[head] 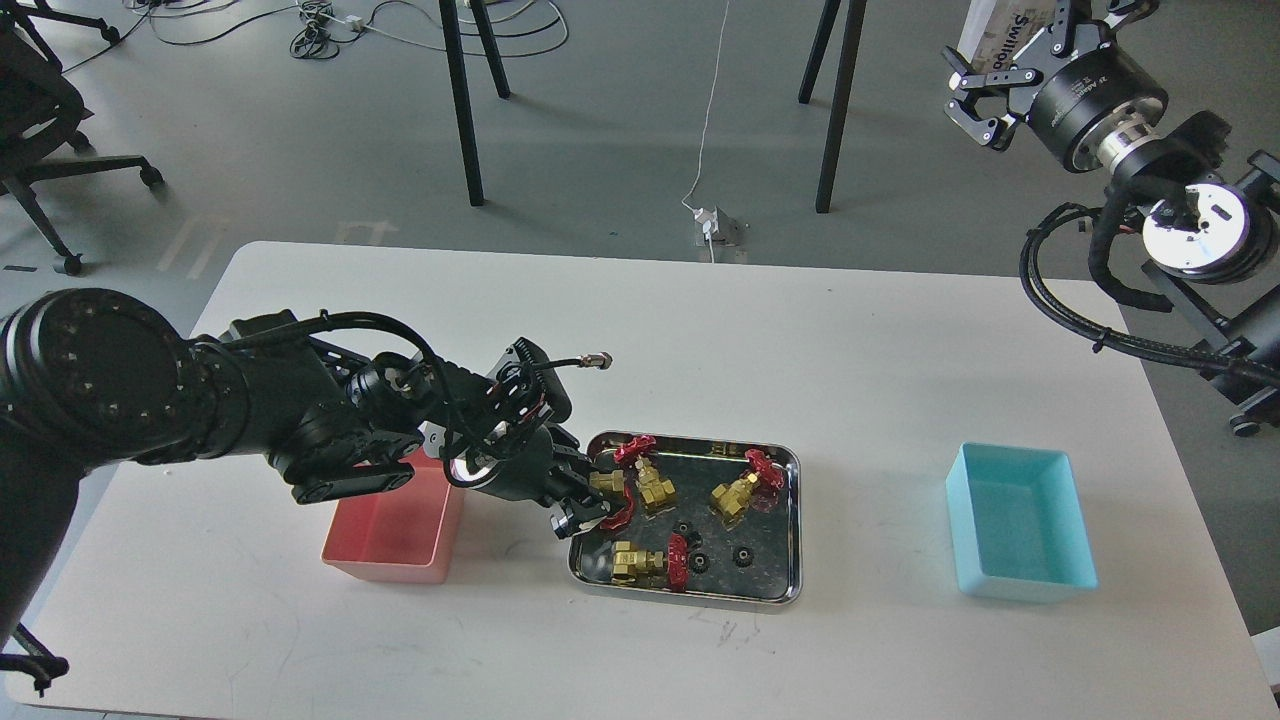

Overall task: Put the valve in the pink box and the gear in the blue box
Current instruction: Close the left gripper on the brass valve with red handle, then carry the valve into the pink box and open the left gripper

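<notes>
My left gripper (588, 500) is shut on a valve (606, 484), brass body and red handwheel, at the left end of the steel tray (790, 520). It holds the valve just inside the tray's left rim. Three more valves lie in the tray: one at the back left (655, 488), one at the back right (738, 496) and one at the front left (640, 563). Three black gears (742, 556) lie at the tray's front middle. The pink box (385, 535) stands left of the tray, partly under my left arm. The blue box (1020, 535) stands at the right. My right gripper (978, 100) is open and empty, high at the far right.
My right arm's cables and joints (1190, 220) hang off the table's right edge. Table legs (465, 110) and a chair (40, 120) stand on the floor beyond the table. Bare white tabletop lies between the tray and the blue box.
</notes>
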